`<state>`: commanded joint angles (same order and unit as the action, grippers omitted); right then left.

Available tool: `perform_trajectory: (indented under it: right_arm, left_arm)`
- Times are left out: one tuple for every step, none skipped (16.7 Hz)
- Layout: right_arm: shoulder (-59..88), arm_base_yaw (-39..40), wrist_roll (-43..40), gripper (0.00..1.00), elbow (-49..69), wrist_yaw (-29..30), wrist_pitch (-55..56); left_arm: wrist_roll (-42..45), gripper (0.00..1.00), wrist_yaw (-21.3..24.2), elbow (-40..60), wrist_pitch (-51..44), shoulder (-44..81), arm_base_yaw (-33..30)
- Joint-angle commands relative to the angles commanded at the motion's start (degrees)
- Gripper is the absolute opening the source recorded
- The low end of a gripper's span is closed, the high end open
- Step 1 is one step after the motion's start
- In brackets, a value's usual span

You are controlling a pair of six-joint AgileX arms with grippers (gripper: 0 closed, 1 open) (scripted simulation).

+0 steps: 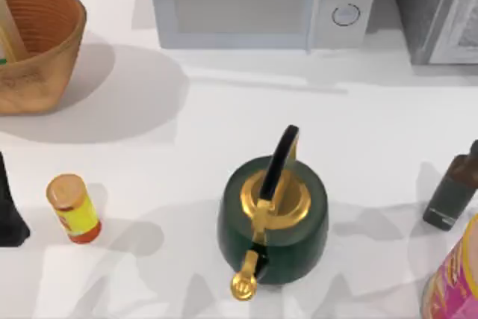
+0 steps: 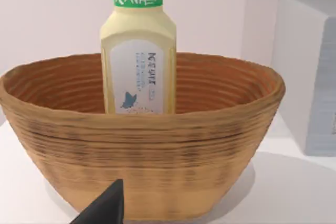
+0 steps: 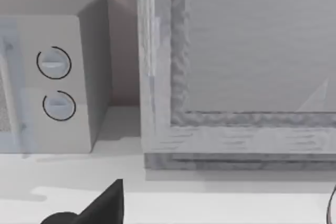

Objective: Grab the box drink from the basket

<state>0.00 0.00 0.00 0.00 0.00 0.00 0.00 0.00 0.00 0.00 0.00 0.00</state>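
Your left gripper (image 2: 105, 208) faces the basket (image 2: 142, 171) from the table side, low and level with its woven wall; from the one dark finger (image 2: 107, 205) that pokes into the left wrist view you cannot tell how far the claw is open, and nothing is in its hold. The box drink (image 2: 138, 51) stands upright inside the basket, its green-banded neck rising well above the rim. That height is what makes it reachable: by this reckoning your approach should come over the rim, not through the wall.

From the top view you see the basket (image 1: 33, 42) at the table's far left corner, cut by the frame, with just a cream sliver of the box drink (image 1: 9, 31) against its inner wall. The wrist view gives you what the overhead cannot: the carton's full front label and how deep it sits.

The overhead alone shows the green kettle (image 1: 272, 214) at centre and the yellow can (image 1: 72, 208) near left.

Your right gripper (image 3: 102, 205) sits idle facing the grey-framed box (image 3: 55, 82); its opening cannot be judged either.
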Motion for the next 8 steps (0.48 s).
perform_trajectory:
  right_arm:
    - [0.0, 0.0, 0.0, 1.00, 0.0, 0.0, 0.0]
    - [0.0, 0.0, 0.0, 1.00, 0.0, 0.0, 0.0]
    - [0.0, 0.0, 0.0, 1.00, 0.0, 0.0, 0.0]
    - [0.0, 0.0, 0.0, 1.00, 0.0, 0.0, 0.0]
    - [0.0, 0.0, 0.0, 1.00, 0.0, 0.0, 0.0]
    - [0.0, 0.0, 0.0, 1.00, 0.0, 0.0, 0.0]
    - [0.0, 0.0, 0.0, 1.00, 0.0, 0.0, 0.0]
    - [0.0, 0.0, 0.0, 1.00, 0.0, 0.0, 0.0]
  left_arm:
    - [0.0, 1.00, 0.0, 0.0, 0.0, 0.0, 0.0]
    - [0.0, 1.00, 0.0, 0.0, 0.0, 0.0, 0.0]
    - [-0.1, 1.00, 0.1, 0.1, 0.3, 0.6, 0.1]
    - [-0.2, 1.00, 0.2, 0.3, 0.9, 1.7, 0.2]
    - [-0.3, 1.00, 0.4, 0.7, 2.0, 3.5, 0.4]
    - [-0.3, 1.00, 0.7, 1.4, 3.4, 5.8, 0.6]
    - [-0.4, 1.00, 1.0, 2.2, 5.2, 8.7, 0.9]
    - [-0.4, 1.00, 1.3, 3.3, 7.4, 11.9, 1.3]
